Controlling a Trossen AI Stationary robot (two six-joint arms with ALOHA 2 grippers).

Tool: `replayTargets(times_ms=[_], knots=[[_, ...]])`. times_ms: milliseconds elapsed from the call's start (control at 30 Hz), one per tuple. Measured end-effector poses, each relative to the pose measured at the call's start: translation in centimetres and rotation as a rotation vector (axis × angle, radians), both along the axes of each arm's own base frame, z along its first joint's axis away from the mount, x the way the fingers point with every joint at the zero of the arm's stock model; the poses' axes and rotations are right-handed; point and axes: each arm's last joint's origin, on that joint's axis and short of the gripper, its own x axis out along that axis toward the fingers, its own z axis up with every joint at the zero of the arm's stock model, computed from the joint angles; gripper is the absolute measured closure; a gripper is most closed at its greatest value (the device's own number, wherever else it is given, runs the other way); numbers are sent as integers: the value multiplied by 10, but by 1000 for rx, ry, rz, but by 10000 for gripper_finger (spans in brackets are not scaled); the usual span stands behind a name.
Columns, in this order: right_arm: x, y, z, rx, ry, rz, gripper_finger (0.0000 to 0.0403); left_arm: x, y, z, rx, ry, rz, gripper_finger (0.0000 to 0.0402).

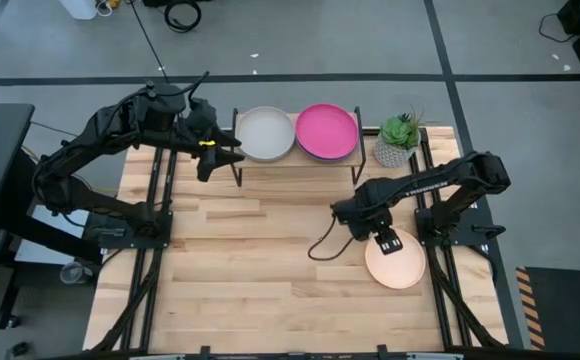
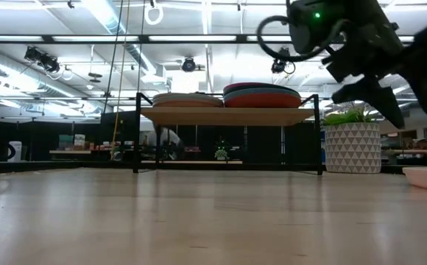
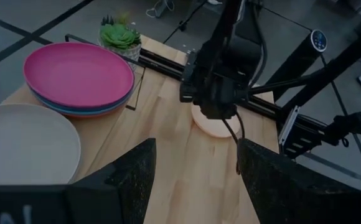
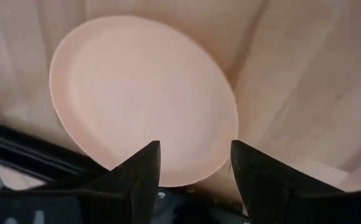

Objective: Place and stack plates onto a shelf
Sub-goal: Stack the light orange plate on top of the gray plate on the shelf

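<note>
The shelf stands at the table's far edge and carries two stacks of plates. A pale cream plate tops the left stack. A magenta plate tops the right stack, with blue and orange-red rims beneath it. A tan plate lies flat on the table near its right edge. My right gripper hovers open above that plate's edge, well clear of it in the low view. My left gripper waits open beside the shelf's left end.
A potted succulent in a white patterned pot stands right of the shelf. Black arm mounts and rails run along the table's left and right sides. Bare wood spans the table's middle and near part.
</note>
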Motion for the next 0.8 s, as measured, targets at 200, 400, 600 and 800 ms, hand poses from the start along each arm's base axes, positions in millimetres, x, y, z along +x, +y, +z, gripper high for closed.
replayTargets(times_ms=[200, 400, 600, 800], knots=[[-5, 11, -18, 23, -51, 214, 201, 0, 0, 0, -4, 3, 1, 171], [-4, 12, -35, -29, -129, 273, 201, 0, 0, -1, -27, 8, 12, 171], [-10, 10, -52, -29, -146, 275, 202, 0, 0, -1, -27, 8, 12, 171], [-20, 9, -66, -28, -128, 275, 225, 0, 1, -1, -11, 14, 43, 171]])
